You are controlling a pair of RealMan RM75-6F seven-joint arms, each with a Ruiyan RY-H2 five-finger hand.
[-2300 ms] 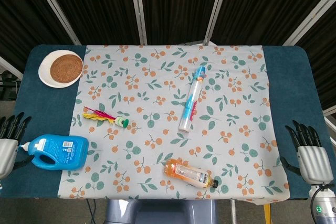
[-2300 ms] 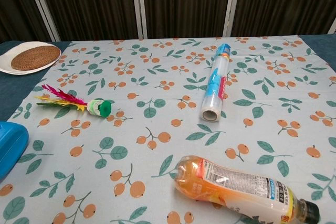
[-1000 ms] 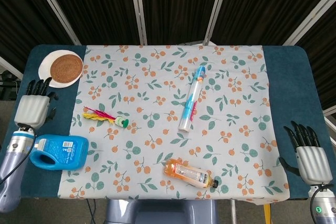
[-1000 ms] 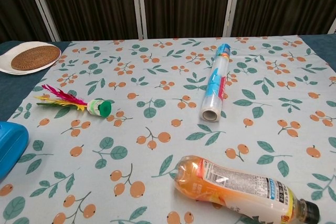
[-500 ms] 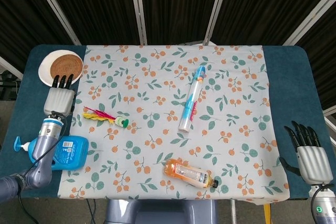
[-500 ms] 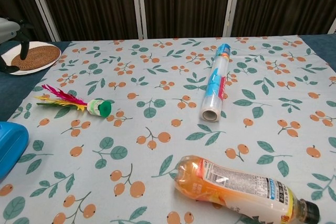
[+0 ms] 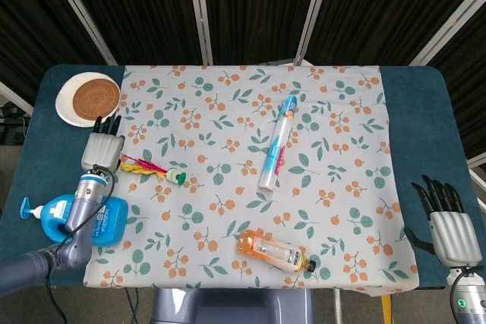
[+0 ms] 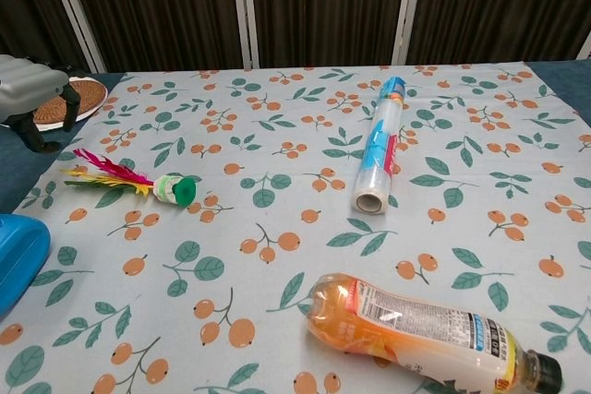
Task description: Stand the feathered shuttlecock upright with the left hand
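Chest view showed the feathered shuttlecock (image 8: 138, 183) lying on its side on the floral tablecloth (image 8: 295, 228) near the cloth's left edge, its green cap end pointing toward the table's middle and its red and yellow feathers fanned out toward the edge. It looked very light, likely to skid or roll under a nudge; the feathers seemed soft and easily bent, so the firmer white base just behind the cap looked the better place to take hold. The left hand (image 7: 102, 151) hovered just beside the feather tips, fingers extended and apart, holding nothing. A blue detergent bottle (image 7: 72, 218) lay near that arm. The right hand (image 7: 448, 225) rested well apart at the table's right edge, fingers spread and empty.
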